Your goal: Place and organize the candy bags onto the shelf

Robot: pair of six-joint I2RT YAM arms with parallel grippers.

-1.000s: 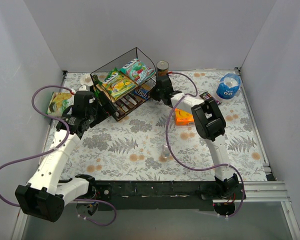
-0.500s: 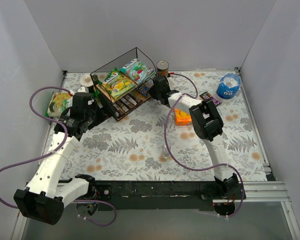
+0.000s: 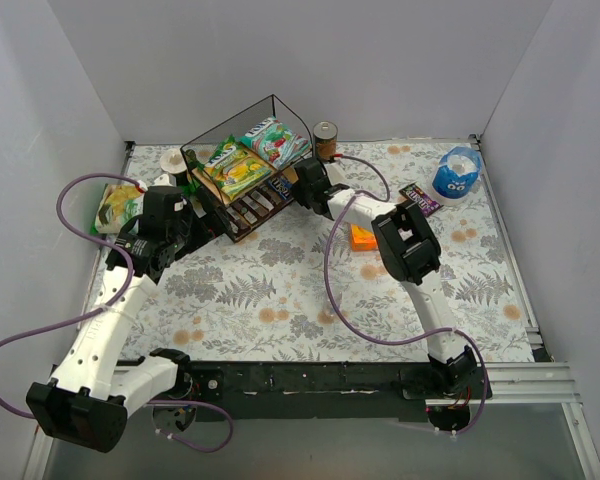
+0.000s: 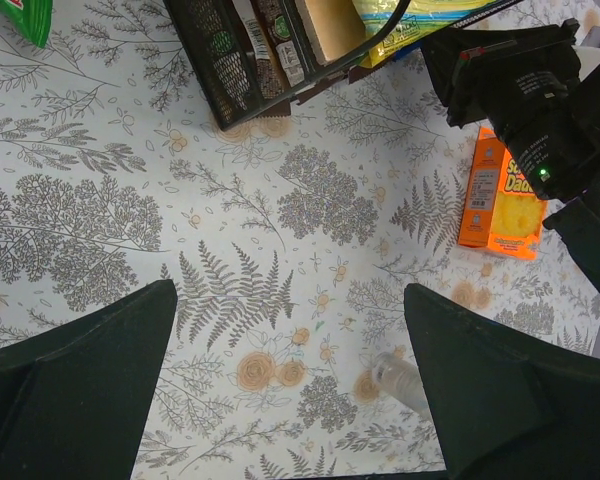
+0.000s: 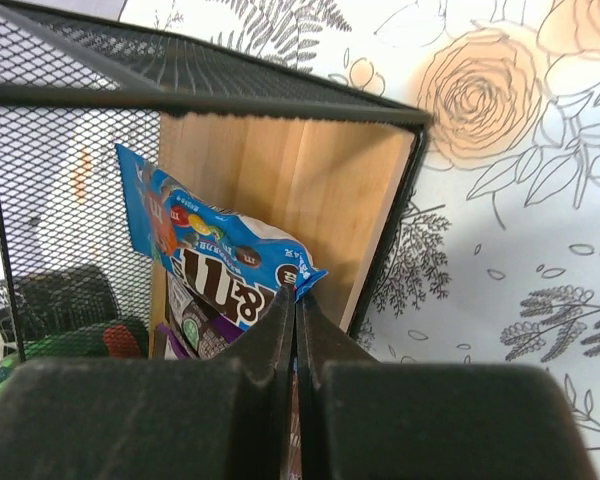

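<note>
Overhead, the shelf [image 3: 245, 185] stands at the back of the flowered table [image 3: 280, 290]. A green-yellow bag [image 3: 235, 168] and a teal-white bag [image 3: 272, 140] lie on its top board. The purple wrapper [image 3: 418, 197] lies on the table to the right, well apart from the shelf. The left gripper [image 3: 178, 228] hovers just beside the shelf's left end, and the right gripper [image 3: 302, 178] reaches into its right end.

From the left wrist, the two fingers [image 4: 80, 390] stand wide apart with nothing between them, above bare table. An orange box [image 4: 500, 195] lies to the right; its large print is partly readable. Dark wrappers [image 4: 270, 40] line the lower board.

From the right wrist, the fingertips are pinched on the corner of a small blue pack [image 5: 215, 265] lettered "m&m's", which sits inside the shelf against the wooden board [image 5: 310, 190].
</note>
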